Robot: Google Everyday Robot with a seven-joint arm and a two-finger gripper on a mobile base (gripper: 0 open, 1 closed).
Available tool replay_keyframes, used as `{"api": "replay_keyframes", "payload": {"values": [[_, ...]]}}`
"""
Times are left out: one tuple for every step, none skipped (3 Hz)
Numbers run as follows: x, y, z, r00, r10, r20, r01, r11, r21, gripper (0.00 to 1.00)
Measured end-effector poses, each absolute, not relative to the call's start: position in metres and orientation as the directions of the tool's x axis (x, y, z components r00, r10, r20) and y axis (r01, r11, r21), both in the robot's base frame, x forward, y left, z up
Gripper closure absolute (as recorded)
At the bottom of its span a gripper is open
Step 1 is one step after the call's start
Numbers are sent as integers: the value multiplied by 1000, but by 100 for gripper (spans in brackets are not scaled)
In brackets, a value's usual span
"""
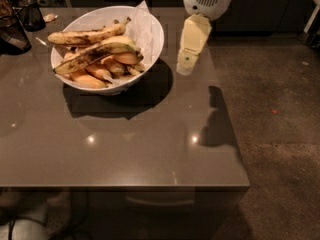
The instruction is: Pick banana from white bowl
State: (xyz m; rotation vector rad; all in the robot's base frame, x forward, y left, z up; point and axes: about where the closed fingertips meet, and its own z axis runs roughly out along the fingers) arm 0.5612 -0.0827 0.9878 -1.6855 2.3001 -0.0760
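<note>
My gripper is hanging in the air over the far right part of the table, with its pale tip pointing down. I cannot tell whether it is clenched or released, and it is grasping nothing that I can see. Just beside it, to its left in the view and not touching it, the white bowl is sitting on the table. White paper is sticking up at the rim nearest my gripper. Farther from my gripper, the banana, greenish-yellow with dark blotches, is lying across the top of the pile inside the bowl. A yellower speckled banana is lying behind it, and short orange bananas are lying under it. Below my gripper, its shadow is falling on the table near the edge.
</note>
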Motion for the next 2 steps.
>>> {"api": "replay_keyframes", "payload": {"values": [[566, -78, 989, -268, -939, -215, -922, 314, -225, 0], [559, -58, 987, -206, -952, -225, -941, 256, -222, 0]]}}
